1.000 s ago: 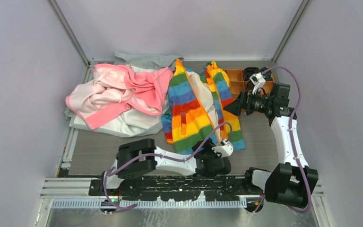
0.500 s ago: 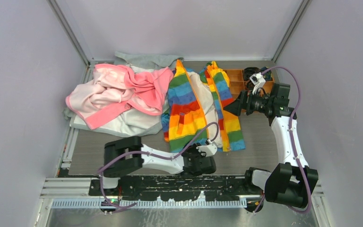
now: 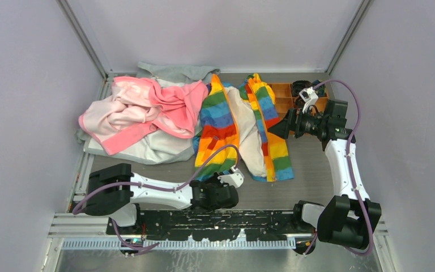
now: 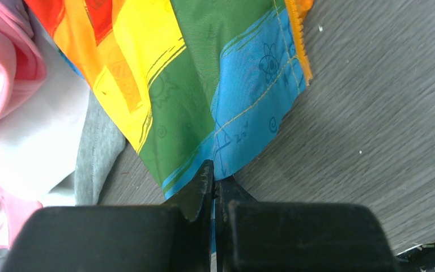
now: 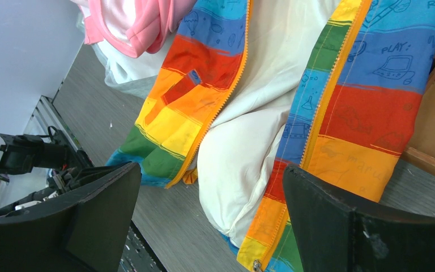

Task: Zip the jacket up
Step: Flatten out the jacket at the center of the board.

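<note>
The jacket lies open on the table, running from the middle of the far edge toward the near edge. Its two striped front panels are parted and the cream lining shows between them. The pink garment is bunched against one side, and the orange tray sits beyond the other, in the far right corner. The left gripper is low near the near edge, its jaws pressed together on the blue bottom hem corner of the panel beside the pink garment. The right gripper hangs above the other panel by the tray, jaws spread wide and holding nothing. The step in hand looks like laying out, with one hem corner pinched so that panel can be drawn straight. Zipping proper has not begun, since the two lines of the orange zipper are well apart along their whole length. A small metal bit at the foot of the tray-side panel may be the slider, though it is too small to be sure. The next move probably calls for bringing the two bottom zipper ends side by side. First the left gripper likely lets go of its corner while the free right gripper stays where it is, though soft cloth will buckle if either end goes slack.
</note>
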`<state>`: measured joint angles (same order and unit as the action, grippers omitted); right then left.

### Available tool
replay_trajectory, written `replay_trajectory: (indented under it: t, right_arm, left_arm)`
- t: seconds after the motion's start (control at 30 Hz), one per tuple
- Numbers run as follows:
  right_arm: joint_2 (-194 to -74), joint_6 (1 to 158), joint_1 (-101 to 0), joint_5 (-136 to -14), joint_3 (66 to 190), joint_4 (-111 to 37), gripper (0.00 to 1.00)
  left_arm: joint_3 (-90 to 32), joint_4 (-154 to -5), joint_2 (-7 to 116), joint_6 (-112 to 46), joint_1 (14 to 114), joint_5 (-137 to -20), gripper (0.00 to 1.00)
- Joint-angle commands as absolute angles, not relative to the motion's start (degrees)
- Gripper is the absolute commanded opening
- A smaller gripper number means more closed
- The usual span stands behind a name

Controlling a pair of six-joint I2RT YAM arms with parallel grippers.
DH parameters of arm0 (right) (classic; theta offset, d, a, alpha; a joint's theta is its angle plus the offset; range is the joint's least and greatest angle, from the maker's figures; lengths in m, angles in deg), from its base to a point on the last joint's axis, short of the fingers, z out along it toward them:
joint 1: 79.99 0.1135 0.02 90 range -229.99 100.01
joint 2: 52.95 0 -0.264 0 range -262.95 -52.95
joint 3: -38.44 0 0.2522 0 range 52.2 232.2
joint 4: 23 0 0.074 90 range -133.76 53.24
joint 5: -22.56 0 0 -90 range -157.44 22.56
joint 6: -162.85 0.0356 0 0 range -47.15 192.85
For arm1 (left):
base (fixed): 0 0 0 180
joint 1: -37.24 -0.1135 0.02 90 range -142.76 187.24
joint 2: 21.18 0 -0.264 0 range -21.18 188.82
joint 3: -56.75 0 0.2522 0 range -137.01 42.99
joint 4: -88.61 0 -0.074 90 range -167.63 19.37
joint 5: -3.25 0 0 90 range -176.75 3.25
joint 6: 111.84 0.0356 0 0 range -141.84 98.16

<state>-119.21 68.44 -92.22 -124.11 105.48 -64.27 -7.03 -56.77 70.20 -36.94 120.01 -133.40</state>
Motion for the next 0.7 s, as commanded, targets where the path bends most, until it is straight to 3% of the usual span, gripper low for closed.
replay_trajectory:
  t: [0.0,0.3,0.67]
  right_arm:
    - [-119.12,67.97,-92.47,-125.28,106.97,-62.85,1.00]
    - [-119.28,67.84,-92.47,-125.36,106.87,-62.83,1.00]
    - [-119.30,67.41,-92.43,-125.28,106.78,-63.06,1.00]
  left_arm:
    - [-6.77,-54.51,67.33,-39.17,120.06,-132.27,0.00]
    - [-6.92,-50.75,61.64,-44.06,119.82,-132.74,0.00]
    - [-3.31,-51.82,53.49,-46.41,118.11,-124.25,0.01]
